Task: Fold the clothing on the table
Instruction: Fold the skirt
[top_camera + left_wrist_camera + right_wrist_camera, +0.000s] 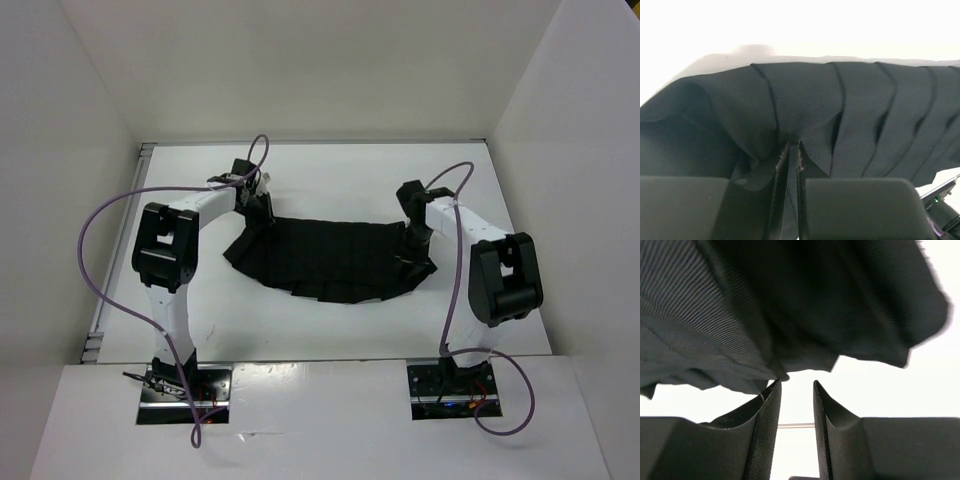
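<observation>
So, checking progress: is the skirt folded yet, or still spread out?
Spread out: the skirt lies fanned wide across the table, pleats showing, no half folded over.

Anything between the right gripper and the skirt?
Nothing visible. The right gripper sits open right at the skirt's edge, with only bare table showing in its gap. The left gripper pinches the skirt.

Inspected: left arm [172,300] and right arm [500,275] both have white link shells and black joint housings. A purple cable [84,240] loops from each arm to its base plate [185,393], which is dark metal with exposed wiring. The left pincer [793,147] and right pincer [796,385] are matte black with blocky bodies, and the right one's finger faces are finely ribbed.
</observation>
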